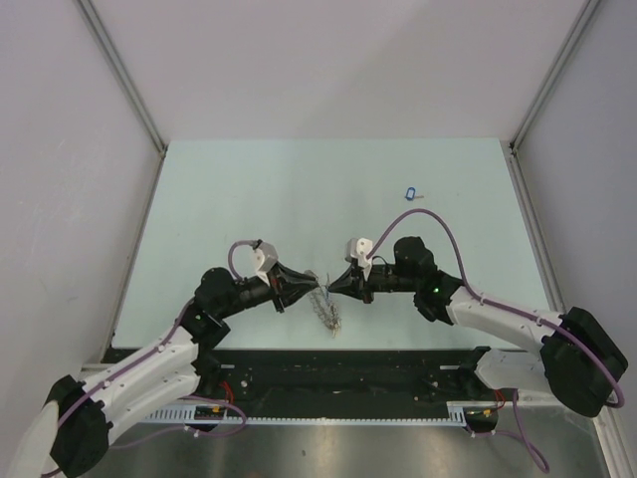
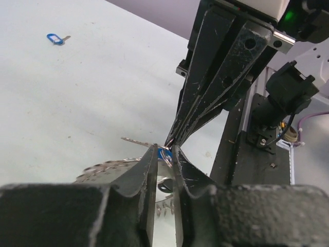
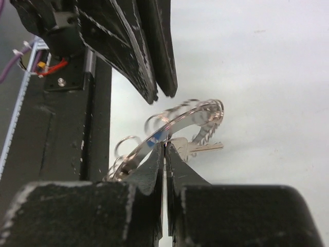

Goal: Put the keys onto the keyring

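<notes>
Nearest the arm bases, the keyring (image 1: 327,313) is hanging between the tips of the two arms, its fringe of small metal loops drooping below it. Whether the lowest ones are touching the worktop (image 1: 299,189) I cannot tell. The right jaws are pressing together on a blue-tagged key at the ring from the right. A sliver of blue (image 3: 158,136) is showing right at the pinch, and it is the tag of that key. The left jaws are standing slightly spread on the keyring's other side, pointing at the same spot almost nose to nose with the right tips. In the right wrist view they are sitting just above the band, touching nothing that I can make out. So the ring is, by my reading, hanging on the right arm alone.

Farther out, well beyond the keyring and toward the right arm's side, one blue-tagged key (image 1: 409,193) is lying flat on the worktop. Its long axis is running roughly across the worktop, with the tag end toward the keyring and the blade pointing away to the right. The coming move is turning on this: the key is lying nearer the right arm, yet those jaws are busy with the other key at the ring — the free left jaws would be reaching past the keyring and meeting the tag end first.
</notes>
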`<state>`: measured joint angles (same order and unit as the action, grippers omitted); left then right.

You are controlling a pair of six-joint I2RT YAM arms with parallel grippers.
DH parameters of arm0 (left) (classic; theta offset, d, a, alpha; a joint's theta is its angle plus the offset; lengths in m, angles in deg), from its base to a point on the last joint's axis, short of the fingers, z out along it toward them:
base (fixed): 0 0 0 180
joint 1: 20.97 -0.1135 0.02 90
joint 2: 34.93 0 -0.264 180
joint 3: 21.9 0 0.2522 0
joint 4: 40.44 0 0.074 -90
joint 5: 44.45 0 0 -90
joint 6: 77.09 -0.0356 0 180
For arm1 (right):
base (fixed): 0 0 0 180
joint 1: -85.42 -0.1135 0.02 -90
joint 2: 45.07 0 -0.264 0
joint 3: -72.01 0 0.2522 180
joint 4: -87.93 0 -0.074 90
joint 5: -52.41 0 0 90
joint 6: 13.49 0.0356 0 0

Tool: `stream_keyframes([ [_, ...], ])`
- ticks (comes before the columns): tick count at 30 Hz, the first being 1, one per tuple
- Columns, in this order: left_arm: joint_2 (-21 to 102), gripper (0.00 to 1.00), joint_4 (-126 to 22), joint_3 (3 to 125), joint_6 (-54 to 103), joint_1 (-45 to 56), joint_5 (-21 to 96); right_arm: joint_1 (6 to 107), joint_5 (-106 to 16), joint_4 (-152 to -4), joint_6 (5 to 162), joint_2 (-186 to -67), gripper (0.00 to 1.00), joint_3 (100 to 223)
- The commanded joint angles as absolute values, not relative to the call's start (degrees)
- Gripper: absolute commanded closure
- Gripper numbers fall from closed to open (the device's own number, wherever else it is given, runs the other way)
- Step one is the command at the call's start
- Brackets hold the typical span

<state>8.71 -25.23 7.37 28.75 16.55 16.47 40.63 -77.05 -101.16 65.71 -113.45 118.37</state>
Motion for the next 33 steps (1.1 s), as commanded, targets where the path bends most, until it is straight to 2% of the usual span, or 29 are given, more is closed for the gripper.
stream_keyframes([
  [1, 6.3, 0.74, -32.8, 9.8, 27.2, 16.5, 18.5, 38.8, -72.4, -94.3, 59.6, -112.0, 1.00, 121.9],
  [3, 5.5, 0.68, -36.3, 10.3, 26.5, 16.5, 18.7, 38.4, -71.1, -92.3, 58.5, -112.2, 1.00, 122.4],
  [4, 5.2, 0.59, -37.3, 10.8, 26.2, 16.5, 19.1, 38.2, -70.2, -91.8, 57.5, -112.1, 1.00, 122.9],
  [6, 4.8, 0.49, -41.3, 11.5, 26.4, 16.5, 20.2, 37.5, -69.3, -90.6, 56.9, -112.5, 1.00, 123.2],
  [7, 4.6, 0.38, -42.7, 12.7, 25.9, 16.5, 20.8, 37.4, -68.8, -90.4, 56.7, -112.5, 1.00, 123.3],
  [11, 5.5, 0.33, -50.2, 15.9, 24.9, 16.5, 21.2, 36.4, -68.2, -89.5, 55.8, -112.8, 1.00, 124.1],
  [20, 7.3, 0.33, -56.9, 22.1, 23.6, 16.5, 20.3, 35.5, -67.8, -88.3, 55.2, -112.7, 1.00, 125.0],
  [23, 8.6, 0.41, -58.4, 23.8, 24.9, 16.5, 20.8, 35.5, -67.7, -88.3, 55.1, -112.6, 1.00, 125.1],
  [24, 9.1, 0.49, -58.7, 24.0, 26.3, 16.5, 21.1, 35.5, -67.7, -88.3, 55.1, -112.6, 1.00, 125.0],
  [27, 11.8, 0.56, -60.3, 25.7, 29.2, 16.5, 20.2, 35.3, -67.7, -88.3, 55.1, -112.6, 1.00, 125.1],
  [33, 14.9, 0.59, -62.5, 27.3, 34.1, 17.3, 19.8, 35.1, -67.6, -88.4, 55.1, -112.8, 1.00, 125.0],
])
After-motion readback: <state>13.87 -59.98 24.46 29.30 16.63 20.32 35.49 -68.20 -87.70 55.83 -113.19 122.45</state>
